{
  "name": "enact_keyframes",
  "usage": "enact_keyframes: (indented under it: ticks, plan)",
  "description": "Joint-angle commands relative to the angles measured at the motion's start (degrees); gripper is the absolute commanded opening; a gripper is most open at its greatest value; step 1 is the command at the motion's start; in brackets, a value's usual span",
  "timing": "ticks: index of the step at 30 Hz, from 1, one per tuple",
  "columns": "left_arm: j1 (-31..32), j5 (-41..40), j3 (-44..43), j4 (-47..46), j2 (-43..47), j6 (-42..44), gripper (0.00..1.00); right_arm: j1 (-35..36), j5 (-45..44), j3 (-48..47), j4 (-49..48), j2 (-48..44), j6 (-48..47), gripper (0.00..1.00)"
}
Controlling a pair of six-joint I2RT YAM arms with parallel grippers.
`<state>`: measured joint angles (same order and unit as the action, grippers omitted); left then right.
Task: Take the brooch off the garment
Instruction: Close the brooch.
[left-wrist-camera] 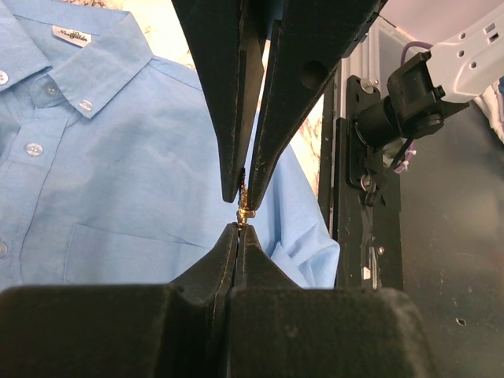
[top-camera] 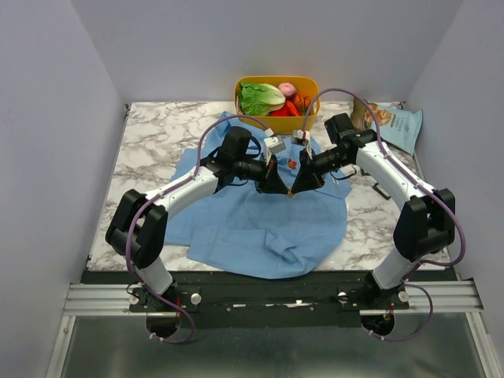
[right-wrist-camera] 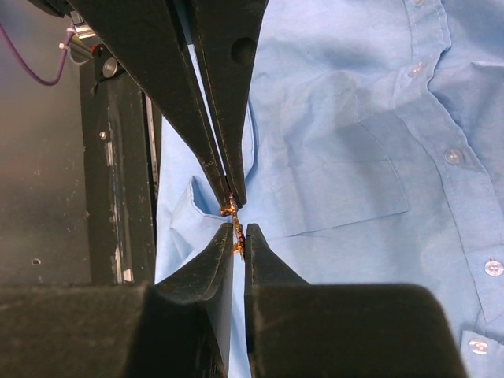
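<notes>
Both grippers meet tip to tip on the brooch, over the middle of the garment.
Left gripper: jaws pressed together, nipping one end of the brooch. Right gripper: jaws almost together, pinching the other end. Contact between brooch and cloth: cannot tell.

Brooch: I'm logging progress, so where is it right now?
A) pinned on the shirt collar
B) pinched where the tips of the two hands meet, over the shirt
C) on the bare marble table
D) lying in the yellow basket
B: the wrist views show the tiny brooch caught between the meeting tips of the left hand and the right hand, over the shirt.
</notes>
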<state>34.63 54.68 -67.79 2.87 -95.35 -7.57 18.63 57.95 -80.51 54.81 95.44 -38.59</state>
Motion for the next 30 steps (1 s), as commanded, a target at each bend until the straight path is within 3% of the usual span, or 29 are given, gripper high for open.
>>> enact_keyframes:
  ticks: [1,17,20,23,30]
  plan:
    - [0.3,1.9,-0.2,-0.2,0.3,-0.3,0.0,-0.4,-0.4,-1.3,-0.1,1.1,-0.5,0.15]
    - [0.3,1.9,-0.2,-0.2,0.3,-0.3,0.0,-0.3,-1.6,-1.4,1.2,-1.7,-2.4,0.19]
    - [0.3,1.9,-0.2,-0.3,0.3,-0.2,0.0,-0.4,-0.8,-1.8,2.1,-1.7,-2.9,0.26]
    - [0.3,1.9,-0.2,-0.3,0.3,-0.2,0.0,-1.0,2.0,-2.6,4.2,-1.8,-4.7,0.4]
    - [0.3,2.0,-0.2,-0.2,0.3,-0.2,0.0,-3.1,5.3,-3.2,5.4,-1.7,-5.3,0.44]
